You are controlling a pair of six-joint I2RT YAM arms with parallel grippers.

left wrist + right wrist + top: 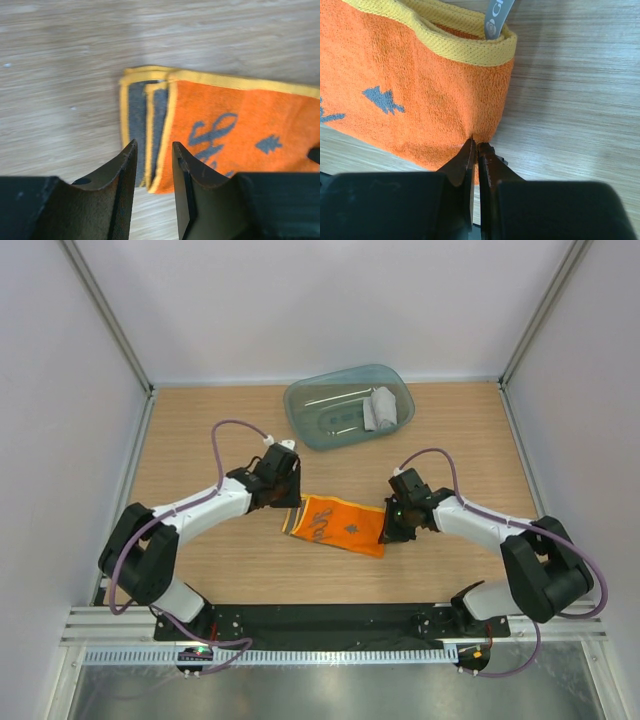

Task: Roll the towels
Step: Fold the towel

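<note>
Pale wood tabletop (200, 440) carried the orange towel (340, 525) mid-table, folded flat, yellow-hemmed, grey-printed. I judged it soft, light and floppy, best taken at its ends. My right gripper (474, 145) pinched one end; my left gripper (154, 145) hovered narrowly parted at the other. The grey towel (380, 408) lay in the tray (310, 400).

I work on a pale wooden table (200, 430) with a straight grain; the light on it is even and the shadows are soft. Plain white walls stand behind it (320, 300), to its left (50, 440) and to its right (590, 420), with grey metal posts (105, 312) rising from its two far corners. Along its near edge lies a black plate (320, 620), then a white slotted strip (330, 656) and a grey metal sheet (320, 692).
</note>
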